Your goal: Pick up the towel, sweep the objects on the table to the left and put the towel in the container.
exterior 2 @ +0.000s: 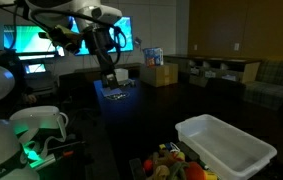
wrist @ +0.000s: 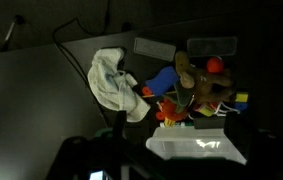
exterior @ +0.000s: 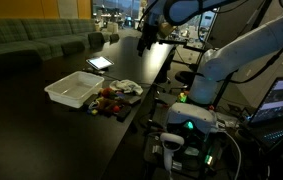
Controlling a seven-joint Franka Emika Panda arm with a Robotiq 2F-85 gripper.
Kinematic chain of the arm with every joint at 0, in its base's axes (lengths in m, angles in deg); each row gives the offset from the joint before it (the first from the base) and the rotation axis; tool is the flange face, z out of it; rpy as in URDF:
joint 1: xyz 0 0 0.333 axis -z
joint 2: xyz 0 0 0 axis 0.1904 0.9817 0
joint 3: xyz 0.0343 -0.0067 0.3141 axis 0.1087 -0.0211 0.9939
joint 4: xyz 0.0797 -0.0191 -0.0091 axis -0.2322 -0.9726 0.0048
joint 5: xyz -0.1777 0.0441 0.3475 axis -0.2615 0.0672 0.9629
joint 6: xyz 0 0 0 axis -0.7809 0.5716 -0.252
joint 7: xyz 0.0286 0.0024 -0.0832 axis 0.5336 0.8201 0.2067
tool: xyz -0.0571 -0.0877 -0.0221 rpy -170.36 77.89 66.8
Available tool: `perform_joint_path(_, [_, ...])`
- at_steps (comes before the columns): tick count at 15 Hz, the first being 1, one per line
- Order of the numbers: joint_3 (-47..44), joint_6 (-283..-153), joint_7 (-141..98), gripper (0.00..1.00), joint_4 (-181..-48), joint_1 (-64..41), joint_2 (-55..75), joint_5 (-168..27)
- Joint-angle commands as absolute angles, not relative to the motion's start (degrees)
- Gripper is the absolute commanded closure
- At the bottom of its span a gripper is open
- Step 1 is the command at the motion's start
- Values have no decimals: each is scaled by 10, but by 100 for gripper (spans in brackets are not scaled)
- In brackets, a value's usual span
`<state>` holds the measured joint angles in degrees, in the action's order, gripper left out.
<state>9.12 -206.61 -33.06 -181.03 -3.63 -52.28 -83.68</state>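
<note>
On the table (exterior: 76, 62), the towel (wrist: 114, 83) lies just beside the objects (wrist: 199, 88), with the container (wrist: 196, 148) near them.

Dim office lounge around me, green sofas (exterior: 31, 45) along the wall, glowing monitors (exterior 2: 26, 40) behind my arm, cardboard boxes (exterior 2: 161, 73) stacked nearby.

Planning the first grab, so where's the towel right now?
In the wrist view the white towel lies crumpled on the dark table, just left of the pile of colourful objects, with the white container below that pile.
</note>
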Motion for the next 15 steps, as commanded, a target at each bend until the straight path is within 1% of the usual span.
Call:
perform_joint_path(1, [51, -2218, -288, 0, -1811, 5, -403, -897])
perform_joint_path(6, [0, -2419, -240, 0, -1794, 69, -209, -963])
perform_joint_path(9, [-29, -2483, -221, 0, -1759, 92, -92, -977])
perform_joint_path(12, [-63, -2530, -207, 0, -1715, 79, 18, -970])
perform_joint_path(14, [-83, -2555, -180, 0, -1677, 60, 92, -932])
perform_joint_path(15, [-79, -2565, -147, 0, -1657, 62, 128, -895])
